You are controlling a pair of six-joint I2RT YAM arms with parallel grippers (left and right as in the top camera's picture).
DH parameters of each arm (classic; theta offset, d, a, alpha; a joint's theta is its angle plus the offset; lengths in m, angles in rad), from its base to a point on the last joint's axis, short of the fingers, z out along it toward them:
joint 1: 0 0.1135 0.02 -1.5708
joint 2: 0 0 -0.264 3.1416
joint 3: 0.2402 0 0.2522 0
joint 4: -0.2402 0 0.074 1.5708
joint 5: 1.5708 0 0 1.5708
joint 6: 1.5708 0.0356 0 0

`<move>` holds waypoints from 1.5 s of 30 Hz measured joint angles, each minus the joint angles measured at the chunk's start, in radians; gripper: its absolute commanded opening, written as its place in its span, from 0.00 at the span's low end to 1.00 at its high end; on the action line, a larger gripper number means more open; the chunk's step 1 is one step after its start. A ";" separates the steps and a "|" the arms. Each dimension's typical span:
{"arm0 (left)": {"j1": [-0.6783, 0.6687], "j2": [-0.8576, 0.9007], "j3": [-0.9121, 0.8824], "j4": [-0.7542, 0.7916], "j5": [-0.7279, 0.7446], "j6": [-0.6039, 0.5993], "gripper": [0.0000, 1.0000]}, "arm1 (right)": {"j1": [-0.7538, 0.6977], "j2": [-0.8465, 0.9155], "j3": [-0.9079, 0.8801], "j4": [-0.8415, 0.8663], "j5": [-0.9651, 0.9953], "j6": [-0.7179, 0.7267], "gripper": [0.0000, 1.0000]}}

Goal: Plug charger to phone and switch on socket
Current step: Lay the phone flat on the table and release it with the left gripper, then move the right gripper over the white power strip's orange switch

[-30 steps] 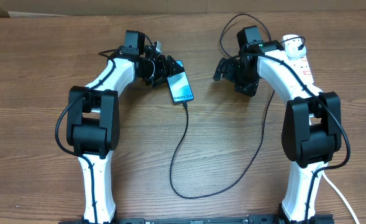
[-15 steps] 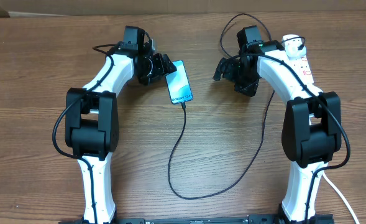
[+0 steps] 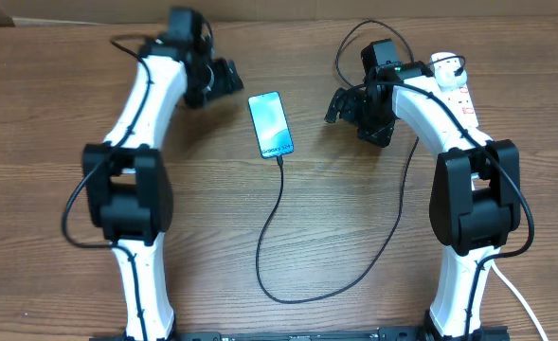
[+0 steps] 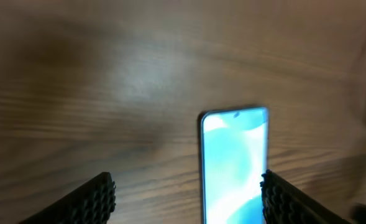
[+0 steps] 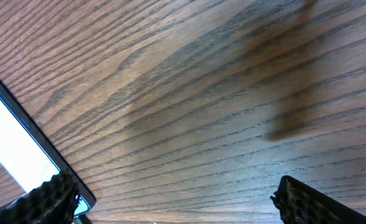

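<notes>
phone (image 3: 271, 124): flat on counter (image 3: 51, 114), mid-top
charger (image 3: 277, 218): tip at phone's near edge, looks plugged in
socket (image 3: 456, 83): far right, switch likely left to do
left tool (image 3: 229, 78): spread, empty
right tool (image 3: 338, 104): wide apart, empty

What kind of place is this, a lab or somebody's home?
Probably a robot lab: left arm and right arm mounted at a wooden table, with a phone, cable and power strip.

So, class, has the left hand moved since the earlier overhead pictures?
Yes. The left hand, earlier against the phone, now sits clear of it, farther left and nearer the table's far edge.
</notes>
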 measured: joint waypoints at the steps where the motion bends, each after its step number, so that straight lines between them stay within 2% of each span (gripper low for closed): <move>1: 0.011 -0.030 0.021 -0.019 -0.015 0.005 0.75 | 0.000 0.000 0.000 0.000 0.000 0.000 1.00; 2: 0.020 -0.061 0.032 -0.031 -0.029 0.007 0.80 | 0.000 0.000 0.000 -0.001 0.000 0.000 1.00; 4: 0.042 -0.136 0.049 -0.055 -0.067 0.011 1.00 | 0.000 0.000 0.000 -0.001 0.000 -0.001 1.00; 11: 0.101 -0.313 0.088 -0.186 -0.251 0.024 1.00 | -0.001 -0.002 0.047 -0.076 -0.006 -0.047 1.00; 19: 0.104 -0.278 0.084 -0.215 -0.310 0.024 1.00 | -0.007 -0.087 0.336 -0.246 0.171 -0.117 1.00; 25: 0.103 -0.275 0.083 -0.216 -0.317 0.024 1.00 | -0.091 -0.207 0.467 -0.251 0.307 -0.127 1.00; 32: 0.102 -0.275 0.083 -0.215 -0.321 0.024 1.00 | -0.336 -0.214 0.468 -0.278 0.346 -0.042 1.00; 38: 0.102 -0.275 0.083 -0.215 -0.322 0.024 1.00 | -0.515 -0.183 0.424 -0.230 0.324 0.003 1.00; 41: 0.102 -0.275 0.083 -0.216 -0.324 0.024 1.00 | -0.524 -0.131 0.388 -0.123 0.317 -0.072 1.00; 45: 0.102 -0.275 0.083 -0.216 -0.324 0.024 1.00 | -0.513 -0.041 0.361 -0.076 0.314 -0.185 1.00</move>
